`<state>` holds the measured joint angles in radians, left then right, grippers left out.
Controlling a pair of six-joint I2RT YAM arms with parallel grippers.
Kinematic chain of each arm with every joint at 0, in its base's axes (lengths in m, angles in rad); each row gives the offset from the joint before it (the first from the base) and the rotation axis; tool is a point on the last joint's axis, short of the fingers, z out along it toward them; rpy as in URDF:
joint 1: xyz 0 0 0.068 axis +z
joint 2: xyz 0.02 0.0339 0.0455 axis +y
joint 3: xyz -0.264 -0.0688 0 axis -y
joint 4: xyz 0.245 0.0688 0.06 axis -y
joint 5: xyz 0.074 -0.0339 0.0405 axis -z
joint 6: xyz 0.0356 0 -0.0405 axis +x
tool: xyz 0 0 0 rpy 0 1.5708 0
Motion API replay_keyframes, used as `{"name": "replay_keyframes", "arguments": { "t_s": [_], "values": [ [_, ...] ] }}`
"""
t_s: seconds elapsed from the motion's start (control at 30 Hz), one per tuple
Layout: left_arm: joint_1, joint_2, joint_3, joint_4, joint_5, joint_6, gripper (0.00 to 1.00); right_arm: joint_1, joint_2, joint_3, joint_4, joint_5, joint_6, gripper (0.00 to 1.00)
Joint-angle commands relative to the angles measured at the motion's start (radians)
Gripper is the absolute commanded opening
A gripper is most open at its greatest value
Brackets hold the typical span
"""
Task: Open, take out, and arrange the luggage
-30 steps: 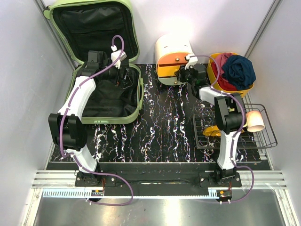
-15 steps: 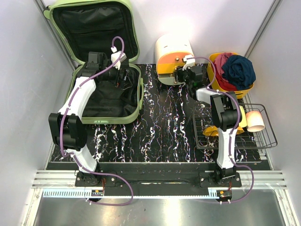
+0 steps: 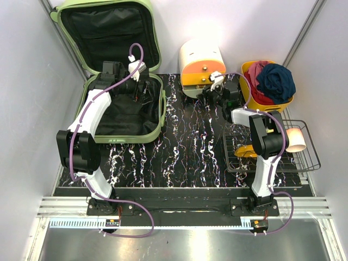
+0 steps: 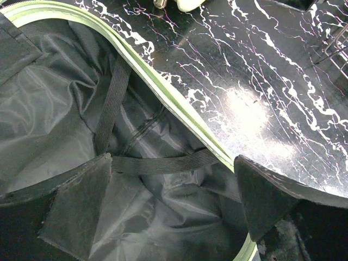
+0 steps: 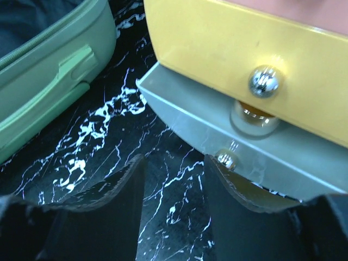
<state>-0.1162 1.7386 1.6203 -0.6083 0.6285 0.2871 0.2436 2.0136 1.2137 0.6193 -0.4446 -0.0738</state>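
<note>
The pale green luggage point(image 3: 154, 54) lies open at the back left, its lid propped up and its black lining showing. My left gripper point(image 3: 140, 87) is open above the lower shell near the far right rim. In the left wrist view its fingers point(image 4: 70, 209) hang over the black lining and elastic straps point(image 4: 160, 163), holding nothing. The green rim point(image 4: 163, 92) runs diagonally. My right gripper point(image 3: 209, 93) is open in front of the cream-and-orange drawer box point(image 3: 201, 62). In the right wrist view point(image 5: 171, 179) it is just below the lower drawer knob point(image 5: 227, 160), gripping nothing.
A yellow bin point(image 3: 246, 93) with red and blue clothes stands at the back right. A black wire basket point(image 3: 307, 157) with a pink cup and a yellow item sits at the right. The luggage's side handle point(image 5: 70, 70) shows in the right wrist view.
My right gripper has drawn back from the drawer box front, towards me and slightly down. The left arm has hardly moved.
</note>
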Motion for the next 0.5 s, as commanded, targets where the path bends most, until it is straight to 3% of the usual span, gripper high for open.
{"name": "replay_keyframes", "arguments": {
  "t_s": [0.0,0.17,0.47],
  "values": [
    [0.007,-0.028,0.001,0.047,0.002,-0.012,0.99,0.029,-0.004,0.041,-0.079,-0.011,-0.064,0.53],
    [0.012,-0.017,0.021,0.047,-0.001,-0.026,0.99,0.052,0.059,0.127,-0.133,0.092,-0.096,0.49],
    [0.035,-0.010,0.027,0.047,-0.012,-0.055,0.99,0.068,0.186,0.222,-0.027,0.196,-0.152,0.54]
  ]
}}
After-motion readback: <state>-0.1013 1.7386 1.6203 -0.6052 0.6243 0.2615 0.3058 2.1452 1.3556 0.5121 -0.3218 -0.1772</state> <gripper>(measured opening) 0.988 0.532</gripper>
